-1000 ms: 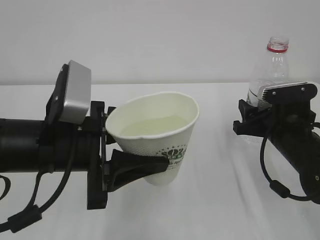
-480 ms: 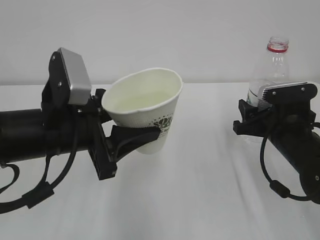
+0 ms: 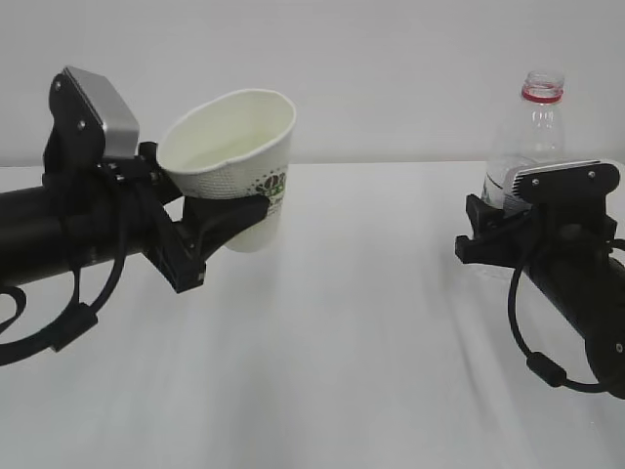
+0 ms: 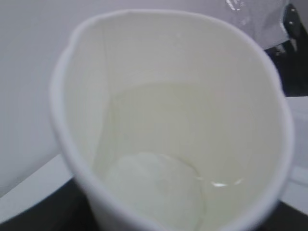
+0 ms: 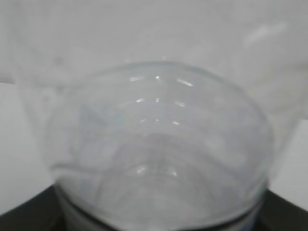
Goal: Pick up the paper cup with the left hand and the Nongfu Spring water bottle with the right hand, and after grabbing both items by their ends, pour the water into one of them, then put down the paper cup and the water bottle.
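Surface: a white table (image 3: 342, 371), matt and plain, with soft grey shadows under both arms.
Room: a blank pale wall (image 3: 391, 78) behind the table; its lower edge meets the tabletop in 1 straight line.
Cup: the cup (image 3: 234, 166) is white paper, tapered, with a rolled rim, a dark green round logo and grey lettering on its side. It is held off the table at the left of the exterior view, tilted with its mouth toward the camera.
Water: the water (image 4: 159, 144) is clear and colourless, filling much of the cup (image 4: 173, 120); its surface shows as a faint curved line with 1 small glint.
Left gripper: the left gripper (image 3: 210, 210) is black, its fingers clamped on the cup's lower body from either side.
Bottle: the bottle (image 3: 532, 137) is clear ribbed plastic, capless, with a red neck ring, standing upright at the right, much taller than the cup and well apart from it.
Right gripper: the right gripper (image 3: 503, 230) is black, its fingers closed around the bottle's lower half.
Hidden: the bottle's base and label are mostly behind the gripper; whether the base touches the table cannot be told.
Blur: the right wrist view shows only the bottle (image 5: 159, 154) as a hazy rounded clear shape; the left wrist view is filled by the cup's inside.
Cut off: both arms run out of the exterior view at its sides.
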Controlling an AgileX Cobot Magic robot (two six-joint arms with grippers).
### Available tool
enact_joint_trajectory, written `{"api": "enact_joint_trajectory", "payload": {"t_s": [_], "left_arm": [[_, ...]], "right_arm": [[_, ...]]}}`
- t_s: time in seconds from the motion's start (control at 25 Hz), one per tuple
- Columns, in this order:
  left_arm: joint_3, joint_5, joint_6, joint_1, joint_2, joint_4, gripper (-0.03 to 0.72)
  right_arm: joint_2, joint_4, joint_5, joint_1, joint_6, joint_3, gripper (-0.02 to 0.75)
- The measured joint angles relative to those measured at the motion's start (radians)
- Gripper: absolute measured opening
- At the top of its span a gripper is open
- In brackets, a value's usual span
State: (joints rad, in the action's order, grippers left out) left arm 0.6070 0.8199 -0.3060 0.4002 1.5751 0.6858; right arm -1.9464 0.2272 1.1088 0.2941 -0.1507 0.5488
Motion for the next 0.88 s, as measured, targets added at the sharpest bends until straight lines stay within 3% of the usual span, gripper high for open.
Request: {"api": "enact_joint_trajectory", "payload": {"t_s": [0.4,0.88], "left_arm": [[0.000,0.000,0.004,-0.150,0.029,-0.045,0.439],[0.000,0.009,0.017,-0.218,0.118,-0.167,0.439]], "right_arm": [[0.000,0.000,0.000,0.000,0.002,0.000,0.469],[0.000,0.000,0.000,0.000,0.002,0.000,0.468]]}}
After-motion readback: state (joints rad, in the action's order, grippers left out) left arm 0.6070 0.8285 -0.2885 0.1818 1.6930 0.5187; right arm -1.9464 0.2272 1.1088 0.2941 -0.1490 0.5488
